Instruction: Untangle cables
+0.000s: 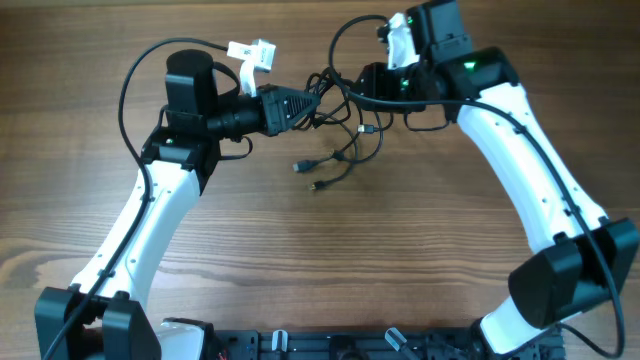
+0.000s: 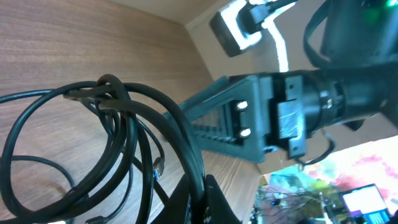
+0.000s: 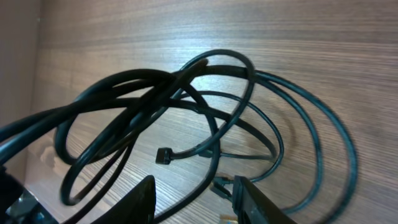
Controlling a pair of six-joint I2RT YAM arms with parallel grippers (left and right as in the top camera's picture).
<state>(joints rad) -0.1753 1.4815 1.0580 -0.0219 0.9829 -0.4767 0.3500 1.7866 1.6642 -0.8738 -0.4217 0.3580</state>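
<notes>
Overhead: the cables [image 1: 345,140] are seen bunched at 12 o'clock on the counter [image 1: 320,260], between the left hand [image 1: 318,103] and the right hand [image 1: 358,85]. 2 plug ends [image 1: 300,166] trail toward 6 o'clock.

Left wrist: the left hand [image 2: 200,199] is clenched on the cables [image 2: 118,93].

Right wrist: the right hand [image 3: 196,202] is released, fingers apart, nothing clamped.

Choosing a second hold is judged the step in hand. Next, 1 loop must be pinched and drawn away from the held bundle.

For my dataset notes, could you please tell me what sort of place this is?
Probably a robotics lab bench: two white-and-black robot arms stand at a wood-grain table over tangled thin black cables, with a lit screen among clutter behind.
</notes>
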